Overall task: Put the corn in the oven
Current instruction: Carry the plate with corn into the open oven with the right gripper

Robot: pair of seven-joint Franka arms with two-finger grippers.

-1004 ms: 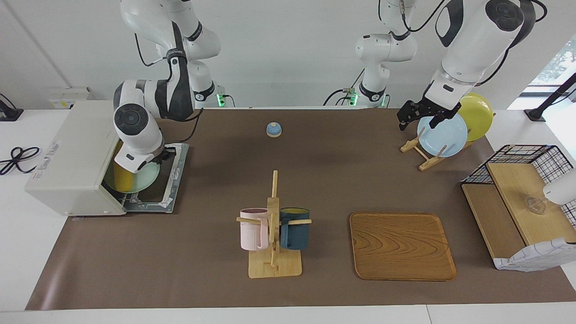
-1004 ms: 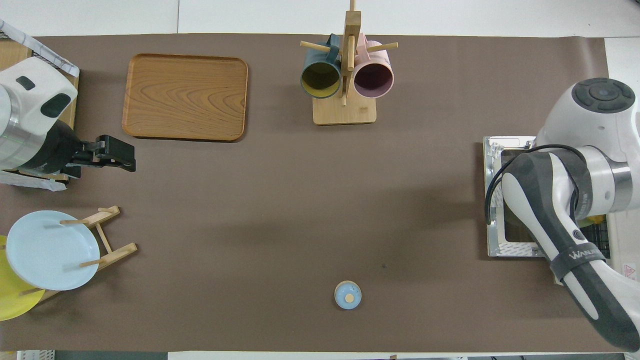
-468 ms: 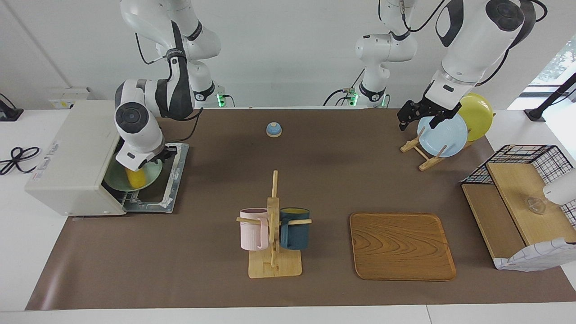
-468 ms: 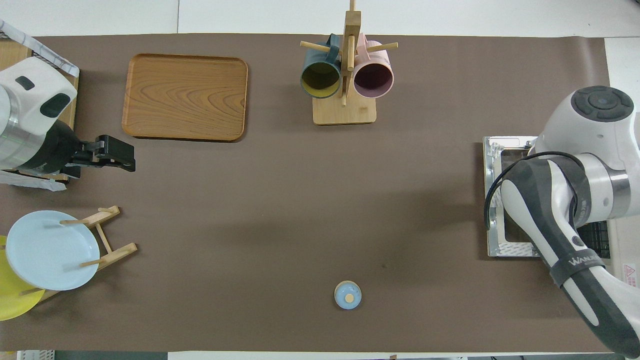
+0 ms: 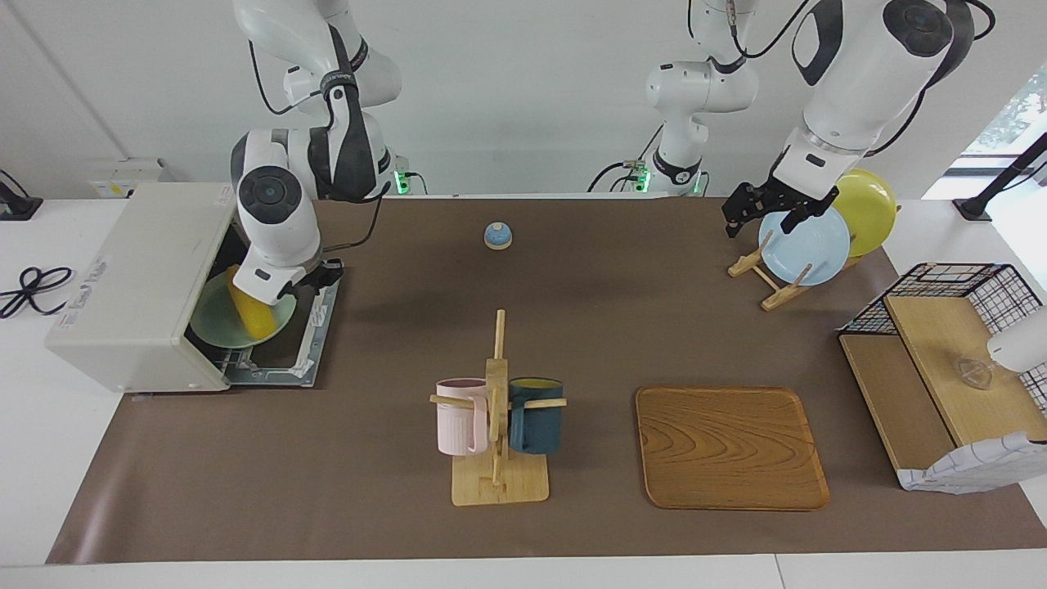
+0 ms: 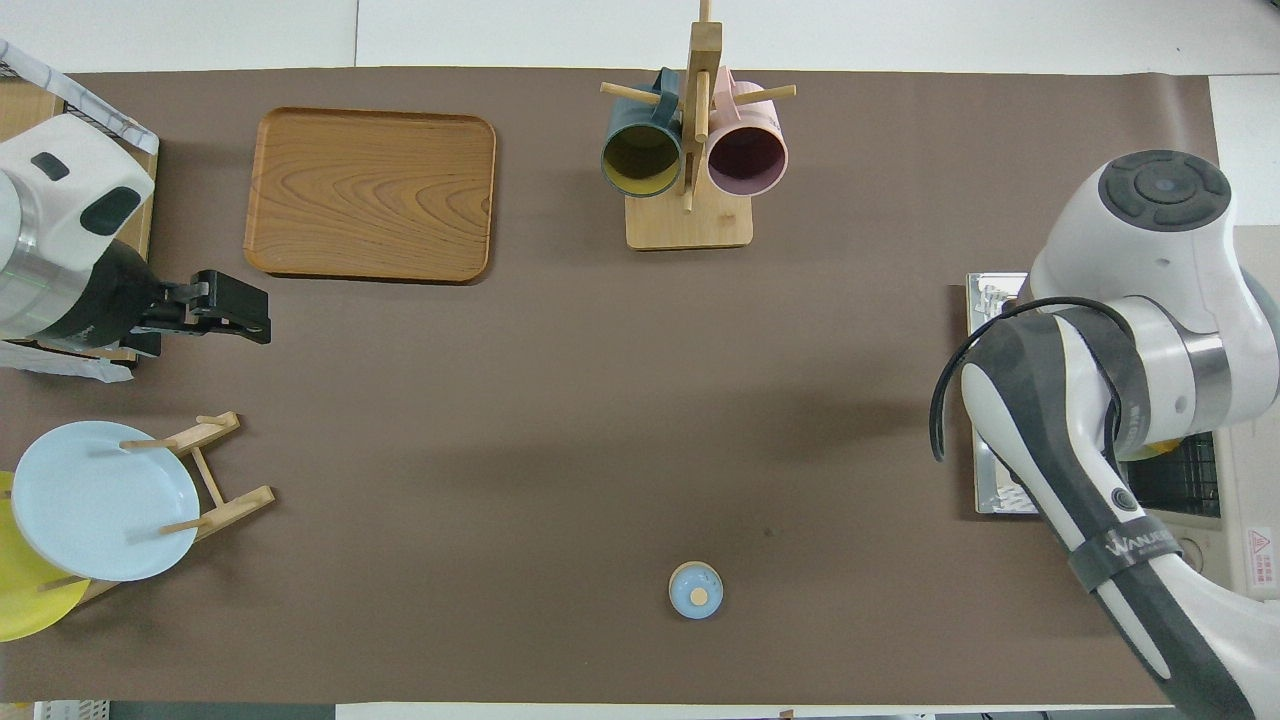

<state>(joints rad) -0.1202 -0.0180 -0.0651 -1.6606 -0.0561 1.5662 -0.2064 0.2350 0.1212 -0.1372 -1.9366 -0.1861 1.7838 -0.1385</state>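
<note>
The cream-white oven (image 5: 131, 286) stands at the right arm's end of the table with its door (image 5: 307, 335) dropped open. The yellow corn (image 5: 249, 309) lies tilted on a pale green plate (image 5: 214, 315) in the oven's mouth. My right gripper (image 5: 268, 282) is beside the corn, toward the table's middle, over the open door; its wrist hides the fingers. In the overhead view the right arm covers the oven, and only a sliver of the corn (image 6: 1152, 452) shows. My left gripper (image 5: 762, 219) waits open and empty in the air between the wooden tray and the plate rack (image 5: 769, 278).
A mug tree (image 5: 497, 409) with a pink and a dark blue mug stands mid-table, and a wooden tray (image 5: 730, 447) lies beside it. A small blue bell (image 5: 497, 236) sits nearer to the robots. A wire basket (image 5: 949, 368) stands at the left arm's end.
My right arm has lifted and drawn back out of the oven's mouth toward the table's middle. More of the corn now shows on the green plate. The left arm has not moved.
</note>
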